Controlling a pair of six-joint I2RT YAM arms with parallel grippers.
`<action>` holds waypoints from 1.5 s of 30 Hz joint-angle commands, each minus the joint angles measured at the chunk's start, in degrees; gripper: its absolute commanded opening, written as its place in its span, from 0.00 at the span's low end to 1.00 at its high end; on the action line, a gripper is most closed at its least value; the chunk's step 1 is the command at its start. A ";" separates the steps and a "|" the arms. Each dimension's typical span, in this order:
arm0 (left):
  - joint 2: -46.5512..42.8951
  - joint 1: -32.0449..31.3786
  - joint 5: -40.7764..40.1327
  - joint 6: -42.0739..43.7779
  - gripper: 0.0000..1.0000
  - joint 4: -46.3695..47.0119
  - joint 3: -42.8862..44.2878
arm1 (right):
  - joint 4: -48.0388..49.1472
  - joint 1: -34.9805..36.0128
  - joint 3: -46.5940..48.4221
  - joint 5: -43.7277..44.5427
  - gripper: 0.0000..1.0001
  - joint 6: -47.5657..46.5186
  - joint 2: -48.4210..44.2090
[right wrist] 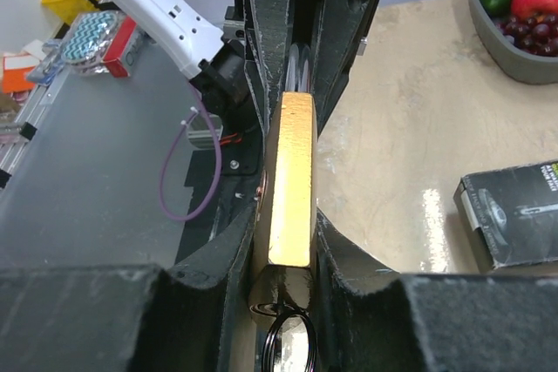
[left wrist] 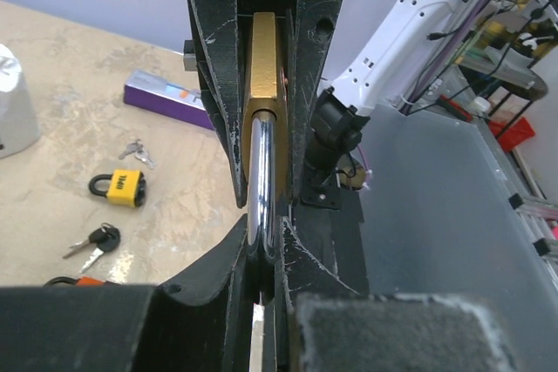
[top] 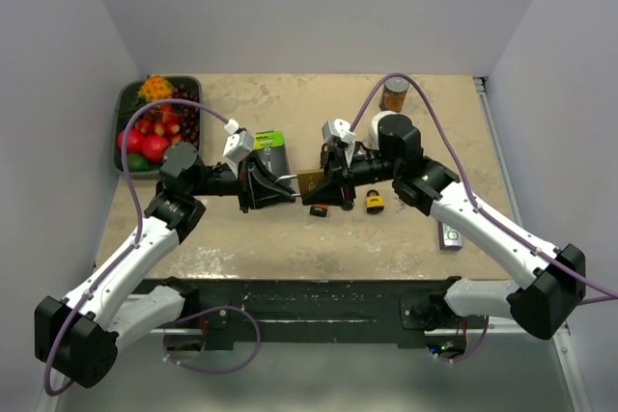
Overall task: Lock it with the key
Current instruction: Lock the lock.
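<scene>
A brass padlock point(top: 311, 183) hangs in the air between my two grippers, above the middle of the table. My left gripper point(left wrist: 264, 241) is shut on its chrome shackle point(left wrist: 263, 180). The brass body point(left wrist: 264, 67) points away from it, into the other gripper's fingers. My right gripper point(right wrist: 286, 250) is shut on the brass body. The key sits in the bottom of the brass body point(right wrist: 292, 172), and a key ring point(right wrist: 292, 341) hangs from it. The two grippers point(top: 287, 186) point(top: 331, 183) face each other.
A small yellow padlock point(top: 374, 203) and loose keys point(left wrist: 94, 241) lie on the table below the grippers. A purple box point(top: 450, 235) lies at the right. A black box point(top: 270, 151), a fruit tray point(top: 130, 103), a jar point(top: 394, 94) and a white container point(top: 386, 127) stand behind.
</scene>
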 commanded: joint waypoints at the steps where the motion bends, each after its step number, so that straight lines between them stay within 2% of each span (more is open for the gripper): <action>1: 2.86 -6.36 -5.14 -3.16 0.00 10.42 2.87 | 11.52 11.84 -1.96 -3.06 0.00 0.50 2.98; 13: 3.65 -8.38 -5.15 -3.42 0.00 11.38 3.66 | 14.24 14.83 -1.70 -2.10 0.00 0.06 7.20; 18: 3.21 -9.17 -4.97 -1.23 0.00 8.57 3.49 | 12.50 14.92 0.49 -2.10 0.00 -0.38 9.05; 22: 1.28 -8.30 -4.36 3.15 0.00 2.87 3.92 | 6.96 14.31 1.64 -2.10 0.00 -4.50 7.56; 26: -1.18 -4.62 -4.00 9.57 0.00 -8.71 4.10 | 0.72 10.46 1.90 -0.70 0.00 -7.58 5.27; 28: -2.67 -2.42 -2.86 10.99 0.00 -10.85 3.49 | -4.28 8.87 3.13 0.10 0.10 -8.90 4.22; 31: -4.08 1.63 -1.37 13.53 0.00 -14.88 3.05 | -10.35 5.62 4.37 0.98 0.50 -11.98 2.55; 32: -4.35 2.85 -1.28 15.63 0.00 -17.59 3.05 | -11.23 4.13 4.45 1.42 0.58 -12.77 2.02; 34: -4.61 3.39 -0.75 18.18 0.00 -19.89 3.48 | -14.92 2.80 4.98 3.26 0.63 -14.00 0.36; 35: -4.62 3.57 -0.75 18.90 0.00 -22.08 3.57 | -16.33 1.66 5.24 3.70 0.69 -15.57 -0.09; 40: -4.70 3.66 -0.49 20.48 0.00 -23.33 3.40 | -25.91 -2.74 7.18 5.46 0.70 -20.49 -2.46; 45: -3.83 3.57 1.35 21.54 0.00 -22.72 3.49 | -29.00 -6.35 7.18 5.29 0.60 -21.83 -3.08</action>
